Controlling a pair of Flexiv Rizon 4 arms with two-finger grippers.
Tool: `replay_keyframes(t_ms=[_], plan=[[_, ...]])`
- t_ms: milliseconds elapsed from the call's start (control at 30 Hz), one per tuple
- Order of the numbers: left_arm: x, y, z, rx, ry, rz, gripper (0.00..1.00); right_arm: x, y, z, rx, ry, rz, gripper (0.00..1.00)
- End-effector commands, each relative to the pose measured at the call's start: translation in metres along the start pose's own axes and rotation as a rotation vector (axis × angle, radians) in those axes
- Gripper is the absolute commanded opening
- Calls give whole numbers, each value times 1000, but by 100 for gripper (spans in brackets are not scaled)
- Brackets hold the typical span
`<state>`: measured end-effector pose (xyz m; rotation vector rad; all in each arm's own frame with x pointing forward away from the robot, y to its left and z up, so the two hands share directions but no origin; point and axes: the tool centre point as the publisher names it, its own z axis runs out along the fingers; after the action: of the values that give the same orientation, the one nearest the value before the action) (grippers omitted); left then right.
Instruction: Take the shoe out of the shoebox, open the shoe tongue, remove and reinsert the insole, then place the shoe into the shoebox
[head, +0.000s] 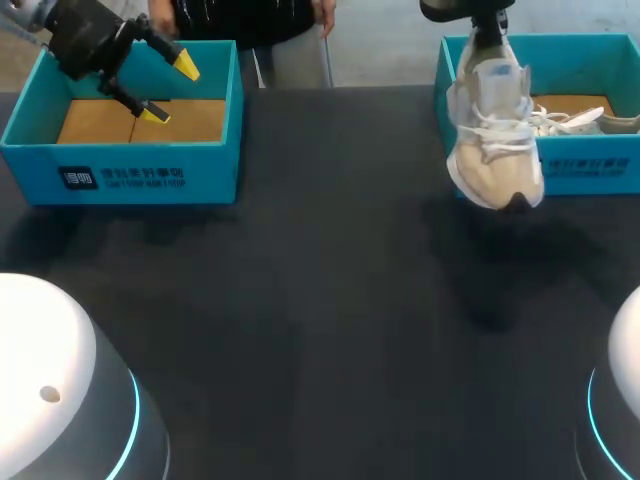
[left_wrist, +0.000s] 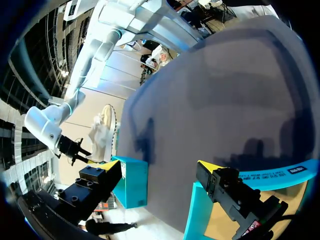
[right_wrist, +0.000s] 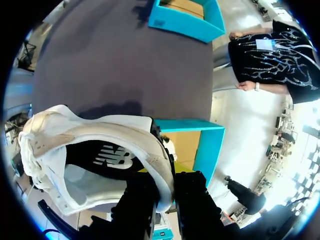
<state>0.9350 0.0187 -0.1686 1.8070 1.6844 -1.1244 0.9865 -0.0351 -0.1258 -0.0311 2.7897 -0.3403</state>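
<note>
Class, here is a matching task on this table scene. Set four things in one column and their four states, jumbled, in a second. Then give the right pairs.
Things
1. white lace-up shoe
2. left gripper
3. left turquoise cardboard shoebox
4. right turquoise cardboard shoebox

States
A. holds a second pale shoe
B. open, above a box
C. hangs toe-down from the right gripper
D. shows a bare brown floor

Pairs: 1-C, 2-B, 3-D, 4-A
</note>
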Motion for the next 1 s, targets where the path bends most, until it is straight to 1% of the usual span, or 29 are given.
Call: replay_keyframes(t_ms=[33, 233, 333, 433, 467, 500, 567, 667, 867, 1000], plan=[[0, 0, 0, 0, 2, 1, 100, -8, -16, 7, 0, 14, -16, 0], [0, 0, 0, 0, 2, 1, 100, -17, -48, 18, 20, 20, -27, 0], [0, 0, 0, 0, 2, 1, 100, -23, -69, 27, 41, 30, -15, 0], [0, 0, 0, 0, 2, 1, 100, -29, -89, 38, 83, 40, -5, 0], [0, 0, 0, 0, 2, 1, 100, -31, -93, 40, 94, 42, -1, 0], [0, 0, 0, 0, 2, 1, 100, -35, -102, 44, 118, 45, 4, 0], [0, 0, 0, 0, 2, 1, 100, -42, -114, 50, 138, 55, 19, 0], [0, 0, 0, 0, 2, 1, 100, -49, -130, 60, 174, 67, 30, 0], [0, 0, 0, 0, 2, 1, 100, -62, -159, 76, 189, 89, 76, 0], [0, 0, 0, 0, 2, 1, 100, -67, -174, 88, 196, 106, 107, 0]])
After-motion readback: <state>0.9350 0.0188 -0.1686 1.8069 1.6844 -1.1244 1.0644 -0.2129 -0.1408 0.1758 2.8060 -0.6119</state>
